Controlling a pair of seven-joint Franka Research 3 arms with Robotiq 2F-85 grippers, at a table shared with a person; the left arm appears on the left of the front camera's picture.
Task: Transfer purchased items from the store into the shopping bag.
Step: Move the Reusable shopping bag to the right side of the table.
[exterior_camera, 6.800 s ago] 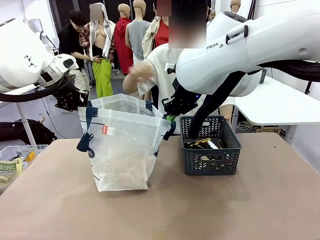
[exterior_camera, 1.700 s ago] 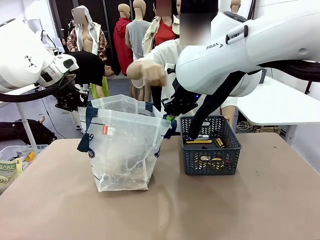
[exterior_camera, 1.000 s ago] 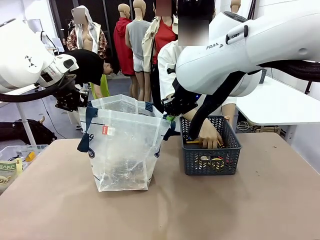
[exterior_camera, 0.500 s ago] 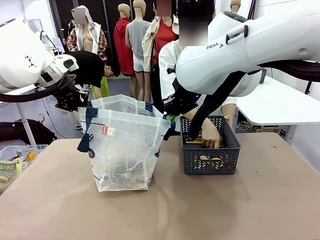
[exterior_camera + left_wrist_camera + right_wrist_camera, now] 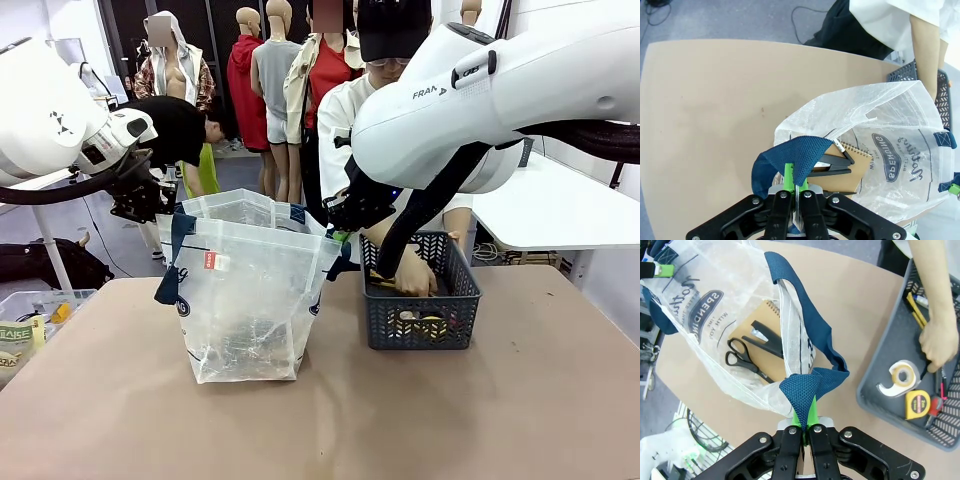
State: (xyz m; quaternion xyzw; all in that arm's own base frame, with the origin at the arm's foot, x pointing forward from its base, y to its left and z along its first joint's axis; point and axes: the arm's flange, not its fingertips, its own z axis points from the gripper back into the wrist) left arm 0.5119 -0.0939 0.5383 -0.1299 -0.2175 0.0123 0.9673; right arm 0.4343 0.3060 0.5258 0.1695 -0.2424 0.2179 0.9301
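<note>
The clear plastic shopping bag (image 5: 245, 300) stands open on the table. My left gripper (image 5: 150, 205) is shut on its left navy strap (image 5: 790, 162). Over on the other side, my right gripper (image 5: 343, 228) is shut on the right strap (image 5: 807, 385). In the wrist views the left gripper (image 5: 793, 189) and right gripper (image 5: 807, 416) look down into the bag, where scissors (image 5: 742, 360), a notebook (image 5: 852, 165) and a black stapler (image 5: 767, 337) lie. Yellow pen-like items (image 5: 914, 304) lie in the dark basket (image 5: 422, 320). The person's hand (image 5: 937, 342) reaches into that basket.
The basket also holds a tape roll (image 5: 900, 375) and a yellow tape measure (image 5: 917, 402). A clear bin (image 5: 30, 315) with packets sits past the table's left edge. The near half of the tan table (image 5: 330, 430) is bare. A white table (image 5: 560, 205) stands at the right.
The person's hand has reached into the basket. Both arms and the bag have stayed still.
</note>
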